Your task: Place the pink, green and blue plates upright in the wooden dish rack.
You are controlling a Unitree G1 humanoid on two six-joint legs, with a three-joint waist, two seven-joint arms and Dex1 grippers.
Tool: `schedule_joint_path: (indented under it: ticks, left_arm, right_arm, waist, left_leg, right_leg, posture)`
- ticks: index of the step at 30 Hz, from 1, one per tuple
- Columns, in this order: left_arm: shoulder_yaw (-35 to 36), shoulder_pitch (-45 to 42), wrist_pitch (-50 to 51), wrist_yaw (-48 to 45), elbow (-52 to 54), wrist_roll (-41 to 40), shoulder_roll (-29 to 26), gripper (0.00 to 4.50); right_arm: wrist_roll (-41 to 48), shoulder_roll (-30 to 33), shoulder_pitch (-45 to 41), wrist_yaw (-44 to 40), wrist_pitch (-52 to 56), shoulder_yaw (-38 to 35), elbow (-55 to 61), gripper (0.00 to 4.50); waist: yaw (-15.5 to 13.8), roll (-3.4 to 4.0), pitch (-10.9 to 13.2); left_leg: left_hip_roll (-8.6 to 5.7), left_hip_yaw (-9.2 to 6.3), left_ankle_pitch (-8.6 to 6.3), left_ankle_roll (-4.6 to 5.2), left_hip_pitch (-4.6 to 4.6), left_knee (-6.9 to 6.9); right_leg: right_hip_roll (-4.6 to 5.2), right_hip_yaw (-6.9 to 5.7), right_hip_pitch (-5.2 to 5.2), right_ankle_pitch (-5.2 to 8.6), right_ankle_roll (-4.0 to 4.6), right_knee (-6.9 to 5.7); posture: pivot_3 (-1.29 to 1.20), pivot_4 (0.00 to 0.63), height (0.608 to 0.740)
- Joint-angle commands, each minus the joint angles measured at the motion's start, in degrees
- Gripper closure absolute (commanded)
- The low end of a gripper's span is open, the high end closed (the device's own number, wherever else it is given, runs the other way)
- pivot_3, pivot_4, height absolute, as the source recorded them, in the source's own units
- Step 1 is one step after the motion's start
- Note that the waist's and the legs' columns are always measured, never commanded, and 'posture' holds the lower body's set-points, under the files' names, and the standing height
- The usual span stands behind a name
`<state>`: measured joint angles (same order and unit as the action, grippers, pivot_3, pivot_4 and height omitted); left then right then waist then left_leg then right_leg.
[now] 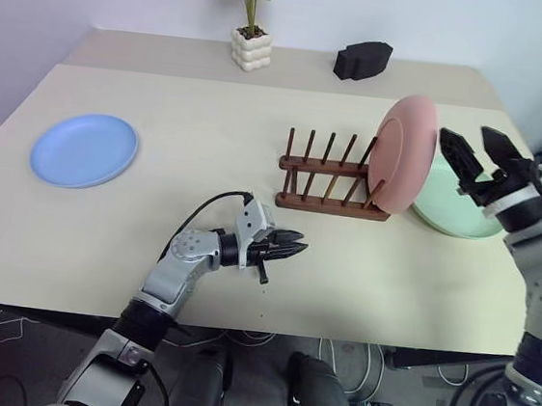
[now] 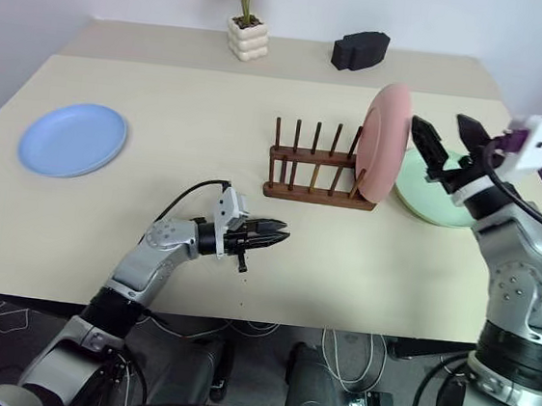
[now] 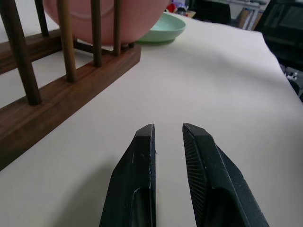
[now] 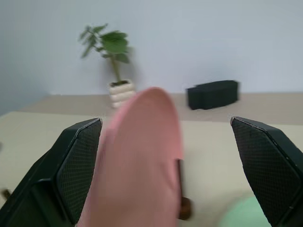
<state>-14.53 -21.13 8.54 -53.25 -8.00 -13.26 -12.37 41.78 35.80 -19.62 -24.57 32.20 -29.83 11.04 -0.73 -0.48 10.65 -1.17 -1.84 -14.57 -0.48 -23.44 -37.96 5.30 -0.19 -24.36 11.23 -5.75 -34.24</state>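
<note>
The wooden dish rack (image 1: 333,181) sits right of centre on the bench (image 1: 212,119). The pink plate (image 1: 404,154) stands upright at the rack's right end, resting among the pegs. The green plate (image 1: 450,204) lies flat on the bench just right of the rack, partly hidden behind the pink plate. The blue plate (image 1: 85,149) lies flat at the left side of the bench, well apart from the rack.

The right gripper (image 1: 477,159) hangs above the green plate, just right of the pink plate, its fingers spread wide and holding nothing. The left gripper (image 1: 291,247) is low over the bench, near side of the rack, pointing right; its fingers are nearly together with a narrow gap, empty.

A potted plant (image 1: 251,26) and a black block (image 1: 363,59) stand at the far edge.
</note>
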Motion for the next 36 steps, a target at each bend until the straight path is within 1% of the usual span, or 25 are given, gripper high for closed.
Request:
schedule_joint_path:
  ticks: [1,3,4,6,9,10,13,17,21,22,23,25,29,30,32,36]
  left_arm:
    - [0.7,-0.1,-0.2,0.1,1.9,-0.9,0.0,3.57]
    - [0.7,-0.3,-0.4,0.0,1.7,-0.8,-0.1,3.57]
    - [0.7,-0.4,-0.6,-0.1,1.5,-0.7,-0.1,3.57]
    - [0.6,-0.5,-0.8,-0.2,1.3,-0.6,-0.1,3.57]
    - [0.4,-0.8,-1.2,-0.8,1.1,-0.7,-0.2,3.57]
    - [0.4,-0.9,-1.5,-1.0,1.0,-0.5,-0.3,3.57]
    - [0.4,-1.1,-2.1,-1.2,0.9,-0.3,-0.5,3.57]
    - [0.7,-0.9,-2.4,-1.1,1.5,0.0,-1.3,3.57]
    - [0.7,-0.4,-2.3,-0.5,1.9,0.1,-1.4,3.57]
    - [0.7,-0.3,-2.2,-0.2,2.0,0.1,-1.3,3.57]
    - [0.7,-0.2,-2.2,0.1,2.2,0.1,-1.3,3.57]
    - [0.8,0.0,-2.2,0.5,2.6,0.1,-1.5,3.57]
    - [0.9,0.4,-2.0,0.9,3.1,-0.2,-1.9,3.57]
    - [0.9,0.4,-1.9,1.0,3.2,-0.2,-2.0,3.57]
    - [0.9,0.4,-1.8,1.1,3.3,-0.4,-2.1,3.57]
    - [0.7,0.4,-1.5,1.1,3.4,-0.5,-2.1,3.57]
  right_arm:
    - [-2.7,4.7,3.8,-2.8,-1.8,-3.0,0.9,0.06]
    - [-6.9,8.3,8.5,-5.4,-3.1,-1.6,0.3,0.06]
    - [-9.8,10.2,11.0,-6.8,-4.2,0.2,-0.2,0.06]
    - [-13.1,12.1,13.6,-8.3,-5.7,2.3,-0.8,0.06]
    - [-25.0,15.2,15.9,-9.1,-12.0,11.6,-6.2,0.06]
    - [-28.6,15.8,15.6,-9.3,-14.5,14.8,-8.5,0.06]
    - [-33.4,16.1,13.7,-9.7,-19.2,18.8,-13.3,0.06]
    - [-40.1,15.1,6.6,-9.4,-26.8,25.0,-24.8,0.06]
    - [-43.0,13.4,1.2,-9.4,-32.4,27.5,-33.9,0.06]
    - [-43.4,12.9,-0.1,-9.4,-33.6,28.0,-36.3,0.6]
    - [-44.0,12.6,-1.1,-9.5,-34.7,28.4,-38.2,0.94]
    - [-45.0,12.2,-2.3,-9.2,-36.3,28.9,-40.8,1.96]
    - [-45.5,11.8,-2.7,-8.5,-37.6,28.6,-42.1,4.06]
    - [-45.6,11.7,-2.3,-8.0,-37.7,28.3,-41.7,4.47]
    - [-45.6,11.6,-1.2,-6.1,-37.3,26.9,-39.9,4.47]
    - [-47.5,13.0,1.6,1.8,-35.5,22.4,-32.9,4.47]
  waist:
    - [0.0,0.0,0.0]
    - [-0.1,0.0,0.0]
    - [0.0,0.0,0.0]
    - [0.2,0.0,0.0]
    - [0.5,0.09,-0.1]
    - [0.6,0.09,-0.1]
    - [0.4,0.11,-0.1]
    - [0.5,0.12,0.0]
    - [0.4,0.1,0.0]
    - [0.4,0.1,0.0]
    - [0.3,0.1,0.0]
    - [0.3,0.1,0.0]
    - [0.1,0.1,0.0]
    - [0.0,0.1,0.0]
    - [0.0,0.11,0.0]
    - [0.0,0.13,0.0]
  left_leg:
    - [0.0,0.0,0.0,0.0,0.0,0.0]
    - [0.0,-0.01,0.0,0.01,0.0,0.0]
    - [-0.01,0.0,-0.01,0.01,0.0,0.0]
    - [-0.01,0.03,-0.01,0.01,0.01,-0.01]
    - [0.0,0.11,-0.01,0.01,0.08,-0.01]
    - [0.0,0.11,-0.01,0.01,0.09,-0.01]
    - [0.0,0.1,-0.01,0.01,0.08,-0.01]
    - [-0.02,0.14,-0.01,0.01,0.07,-0.03]
    - [-0.01,0.1,-0.01,0.01,0.08,-0.02]
    - [-0.01,0.1,-0.01,0.01,0.07,-0.02]
    - [-0.01,0.1,-0.01,0.01,0.07,-0.02]
    - [-0.02,0.1,-0.01,0.01,0.07,-0.03]
    - [-0.02,0.09,0.0,0.01,0.08,-0.04]
    - [-0.03,0.1,0.0,0.01,0.08,-0.04]
    - [-0.03,0.09,0.0,0.01,0.07,-0.04]
    - [-0.03,0.08,0.0,0.01,0.07,-0.04]
  right_leg:
    - [0.0,0.0,0.0,0.0,0.0,0.0]
    - [0.0,0.0,0.01,0.01,0.0,0.01]
    - [0.0,0.0,0.01,0.01,0.0,0.02]
    - [0.0,0.01,0.01,0.01,0.01,0.01]
    - [-0.01,0.06,0.01,0.0,0.01,-0.02]
    - [-0.01,0.06,0.01,0.0,0.02,-0.02]
    - [-0.05,0.06,0.01,0.0,0.02,-0.02]
    - [-0.04,0.08,0.01,-0.01,0.02,0.0]
    - [-0.07,0.08,0.01,-0.01,0.02,-0.01]
    - [-0.08,0.08,0.01,-0.01,0.02,0.0]
    - [-0.07,0.08,0.02,-0.01,0.02,0.0]
    - [-0.07,0.08,0.03,-0.01,0.02,0.0]
    - [-0.07,0.09,0.05,-0.02,0.02,0.0]
    - [-0.06,0.09,0.06,-0.02,0.02,0.0]
    - [-0.06,0.09,0.06,-0.02,0.02,0.0]
    - [-0.06,0.1,0.05,-0.01,0.02,-0.01]
  posture:
    - [0.0,0.15,0.737]
    - [0.0,0.15,0.737]
    - [0.0,0.15,0.737]
    - [0.0,0.15,0.737]
    - [0.0,0.15,0.737]
    - [0.0,0.15,0.737]
    - [0.0,0.15,0.737]
    - [0.0,0.15,0.737]
    - [0.0,0.15,0.737]
    - [0.0,0.15,0.737]
    - [0.0,0.15,0.737]
    - [0.0,0.15,0.737]
    - [0.0,0.15,0.737]
    - [0.0,0.15,0.737]
    - [0.0,0.15,0.737]
    - [0.0,0.15,0.737]
